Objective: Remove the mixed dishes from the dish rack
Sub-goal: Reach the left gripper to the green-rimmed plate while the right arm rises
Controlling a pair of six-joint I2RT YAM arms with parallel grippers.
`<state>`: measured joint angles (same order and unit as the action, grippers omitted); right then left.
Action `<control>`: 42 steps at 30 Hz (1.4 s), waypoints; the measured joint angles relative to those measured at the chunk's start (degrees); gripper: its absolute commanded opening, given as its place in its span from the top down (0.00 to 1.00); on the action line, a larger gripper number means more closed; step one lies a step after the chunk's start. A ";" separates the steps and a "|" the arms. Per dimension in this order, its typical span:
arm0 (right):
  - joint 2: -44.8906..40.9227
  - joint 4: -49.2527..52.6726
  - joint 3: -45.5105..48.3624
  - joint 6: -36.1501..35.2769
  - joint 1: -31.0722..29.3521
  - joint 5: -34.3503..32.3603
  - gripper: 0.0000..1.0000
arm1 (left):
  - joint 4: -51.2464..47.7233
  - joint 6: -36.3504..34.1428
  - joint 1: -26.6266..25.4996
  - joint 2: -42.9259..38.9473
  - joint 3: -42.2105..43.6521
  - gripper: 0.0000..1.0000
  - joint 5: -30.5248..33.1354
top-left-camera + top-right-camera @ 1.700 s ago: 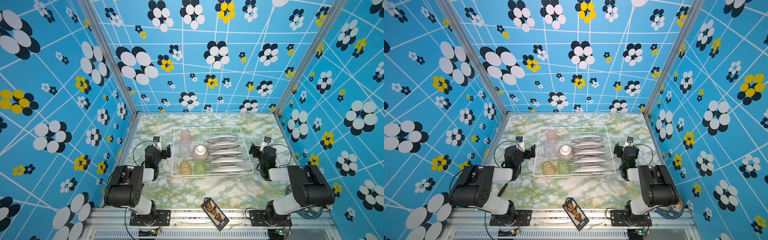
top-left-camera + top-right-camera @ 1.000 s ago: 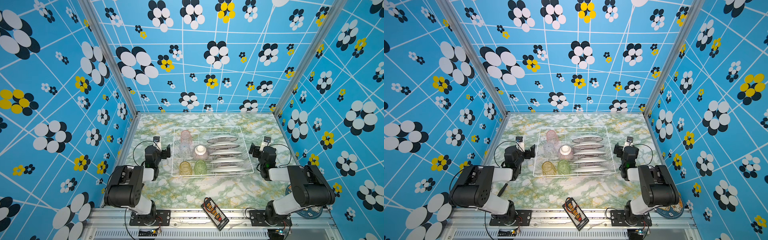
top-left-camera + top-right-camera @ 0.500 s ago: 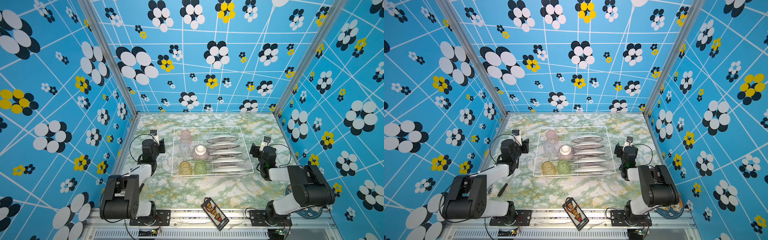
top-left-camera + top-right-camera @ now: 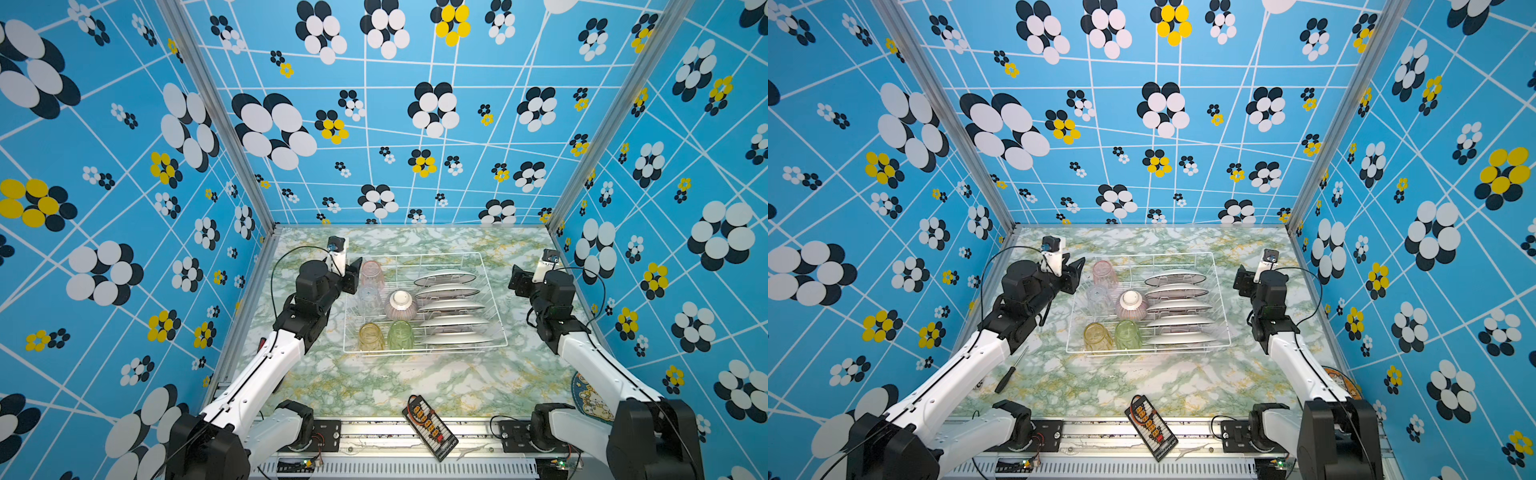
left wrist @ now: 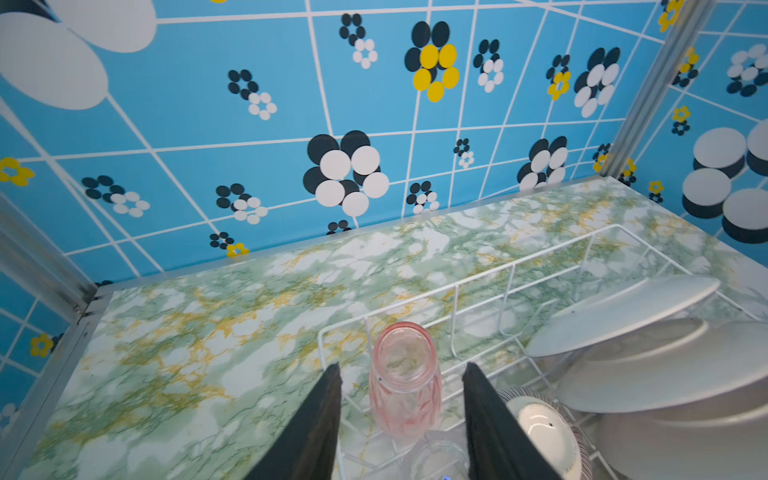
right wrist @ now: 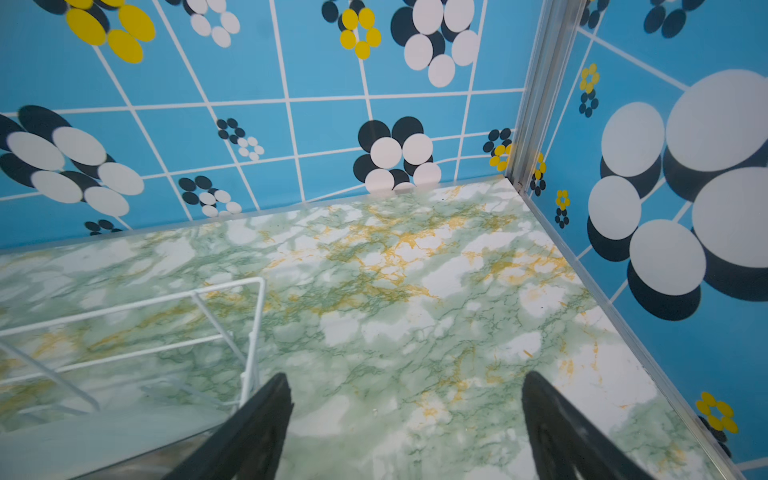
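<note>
The white wire dish rack point(image 4: 494, 299) point(image 4: 1221, 307) sits mid-table. It holds several white plates point(image 4: 451, 307) on edge, an upturned purple-striped bowl point(image 4: 400, 305) point(image 5: 540, 432), and pink point(image 4: 371, 272) point(image 5: 405, 382), clear point(image 4: 369, 300), yellow point(image 4: 371, 336) and green point(image 4: 400, 334) tumblers. My left gripper point(image 4: 354, 277) point(image 5: 402, 365) is open at the rack's back left corner. Its fingers are well above the pink tumbler with empty air between them. My right gripper point(image 4: 517, 280) point(image 6: 406, 375) hangs wide open over bare table, right of the rack, holding nothing.
A black board with orange connectors point(image 4: 430, 422) lies at the front edge. A screwdriver point(image 4: 1011, 370) lies under the left arm. A round printed mat point(image 4: 590, 399) sits at the front right. Blue patterned walls enclose the table on three sides.
My left arm has unfolded and reached to the rack's back left corner, its jaws narrowing in empty air. My right arm has risen from its folded pose.
</note>
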<state>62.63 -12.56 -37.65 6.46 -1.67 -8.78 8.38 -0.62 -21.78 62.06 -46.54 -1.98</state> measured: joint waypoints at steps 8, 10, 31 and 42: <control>-10.62 22.60 -9.16 4.96 -0.02 8.22 0.11 | -9.75 -7.52 -12.39 9.40 -19.19 0.47 2.47; -10.80 27.36 -11.21 5.46 -0.07 9.40 0.12 | -10.95 -8.55 -13.62 12.48 -23.19 0.47 2.25; -6.12 43.78 -19.37 6.49 -5.97 11.32 0.14 | -38.84 -28.79 -25.62 42.82 -58.23 0.51 1.38; -4.85 43.67 -19.78 7.61 -8.68 12.09 0.14 | -45.13 -38.34 -26.73 48.54 -63.28 0.52 6.12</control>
<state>57.78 31.11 -57.43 14.06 -10.35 3.31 -36.75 -38.96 -48.51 110.61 -109.82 4.14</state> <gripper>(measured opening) 0.864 0.497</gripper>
